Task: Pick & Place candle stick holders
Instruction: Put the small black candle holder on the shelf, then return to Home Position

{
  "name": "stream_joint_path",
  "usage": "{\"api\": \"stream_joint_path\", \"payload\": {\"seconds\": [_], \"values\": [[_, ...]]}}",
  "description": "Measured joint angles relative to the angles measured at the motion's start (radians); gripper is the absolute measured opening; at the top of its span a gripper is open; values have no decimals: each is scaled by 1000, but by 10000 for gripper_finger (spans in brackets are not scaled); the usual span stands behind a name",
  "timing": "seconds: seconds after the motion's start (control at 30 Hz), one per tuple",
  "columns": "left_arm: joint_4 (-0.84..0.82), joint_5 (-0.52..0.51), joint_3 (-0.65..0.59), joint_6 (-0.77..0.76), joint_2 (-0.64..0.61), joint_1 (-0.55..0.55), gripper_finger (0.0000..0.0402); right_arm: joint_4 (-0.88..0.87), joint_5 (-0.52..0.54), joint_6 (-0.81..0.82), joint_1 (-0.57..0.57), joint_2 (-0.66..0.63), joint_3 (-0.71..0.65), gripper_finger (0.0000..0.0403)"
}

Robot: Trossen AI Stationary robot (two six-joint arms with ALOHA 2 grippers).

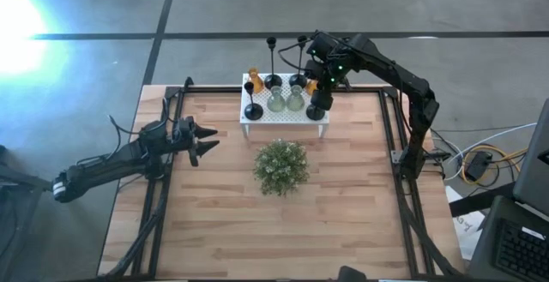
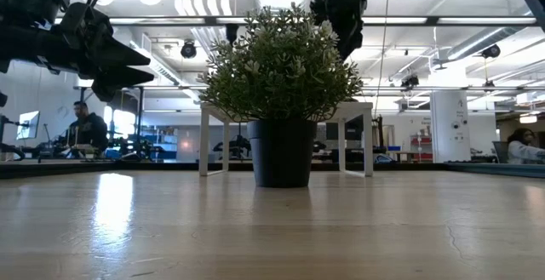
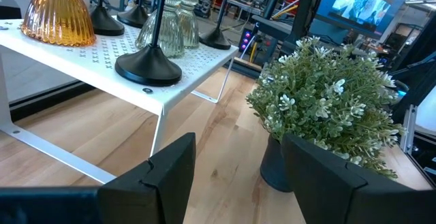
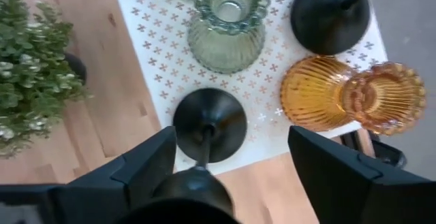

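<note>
**Wood table, white stand, holders gathered on top**

Pale wood planks make up the table (image 1: 283,222), the largest thing in view, framed by dark rails on both sides. At its far edge stands the white perforated stand (image 1: 285,119) on thin legs, and just in front of it, near the middle of the table, sits the bushy green plant (image 1: 280,165) in a dark pot.

The right arm reaches in from the far right corner, and the right gripper (image 4: 225,159) hangs directly over the stand's right end. Its fingers are spread apart, with a black round-based holder (image 4: 209,124) standing upright on the stand between them; the fingers sit clear of the stem on both sides (nothing is clamped). Beside that one, in the right wrist view, stand a pale greenish glass holder (image 4: 227,23), another black base (image 4: 329,14) and an amber glass holder (image 4: 354,100) near the stand's edge.

The left arm waits over the table's left side, well apart from the stand, the left gripper (image 1: 206,141) pointing toward it with its fingers apart and empty.

From above, the candle stick holders (image 1: 276,93) crowd the stand: amber ones at the left end and by the right gripper, two greenish ones in the middle, and black ones with thin stems around them, two tall at the back.
</note>
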Motion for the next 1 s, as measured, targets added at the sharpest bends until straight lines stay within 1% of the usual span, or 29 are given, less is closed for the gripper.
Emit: {"api": "stream_joint_path", "payload": {"seconds": [0.27,0.43,0.77,1.0], "values": [[0,0,0,0,0,0,223,0,13,5,0,-6,1,317],[0,0,0,0,0,0,223,-4,13,6,0,-23,1,332],[0,0,0,0,0,0,223,-24,12,20,1,-104,1,327],[0,0,0,0,0,0,222,-125,11,78,3,-182,-9,327]]}}
